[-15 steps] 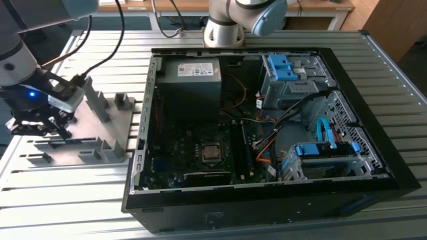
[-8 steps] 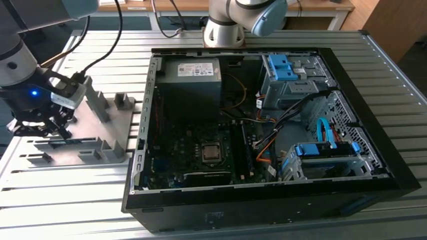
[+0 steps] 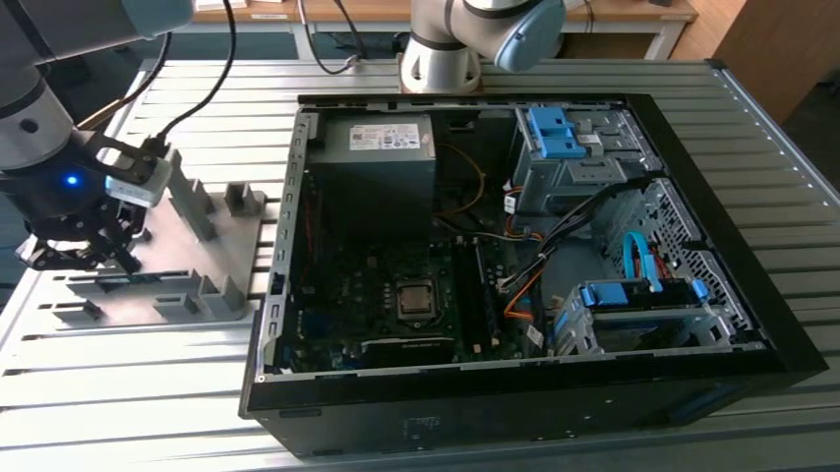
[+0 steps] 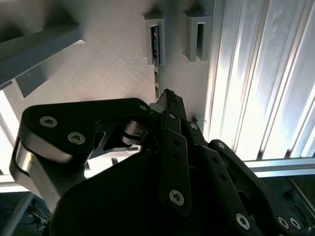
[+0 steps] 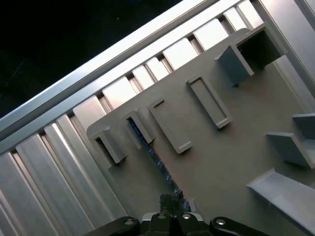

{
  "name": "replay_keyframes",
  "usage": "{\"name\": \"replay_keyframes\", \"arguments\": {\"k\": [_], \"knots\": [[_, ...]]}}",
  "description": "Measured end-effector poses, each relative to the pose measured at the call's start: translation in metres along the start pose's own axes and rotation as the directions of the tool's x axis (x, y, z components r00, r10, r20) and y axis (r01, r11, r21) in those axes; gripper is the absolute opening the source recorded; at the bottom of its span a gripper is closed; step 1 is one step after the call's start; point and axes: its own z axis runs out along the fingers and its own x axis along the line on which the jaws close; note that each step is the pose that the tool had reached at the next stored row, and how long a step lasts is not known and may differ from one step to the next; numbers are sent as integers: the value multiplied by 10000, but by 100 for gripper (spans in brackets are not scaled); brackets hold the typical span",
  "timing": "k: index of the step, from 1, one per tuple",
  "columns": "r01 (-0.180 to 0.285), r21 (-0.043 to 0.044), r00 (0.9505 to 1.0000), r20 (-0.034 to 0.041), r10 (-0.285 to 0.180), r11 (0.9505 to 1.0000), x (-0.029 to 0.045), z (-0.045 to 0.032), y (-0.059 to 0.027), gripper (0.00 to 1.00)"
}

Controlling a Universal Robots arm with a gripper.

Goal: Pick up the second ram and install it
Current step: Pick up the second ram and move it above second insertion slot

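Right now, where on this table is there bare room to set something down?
In the exterior view, bare table slats lie on the camera's side of the grey plate and beyond it. Crowded: the plate's upright blocks, where the gripper is shut above the memory stick, and the computer case's inside.

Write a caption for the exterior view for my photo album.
Robot gripper down at a grey fixture plate beside an open computer case on a slatted table.
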Motion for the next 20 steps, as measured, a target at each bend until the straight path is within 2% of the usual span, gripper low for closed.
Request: {"name": "replay_keyframes", "arguments": {"k": [5,10,15,20], "knots": [[594,22,9982,-2,-594,9982,0,0,0,10],[1162,43,9932,-5,-1162,9932,0,0,0,10],[1720,63,9851,-8,-1720,9851,0,0,0,10],[2258,83,9742,-14,-2258,9741,0,0,0,10]]}}
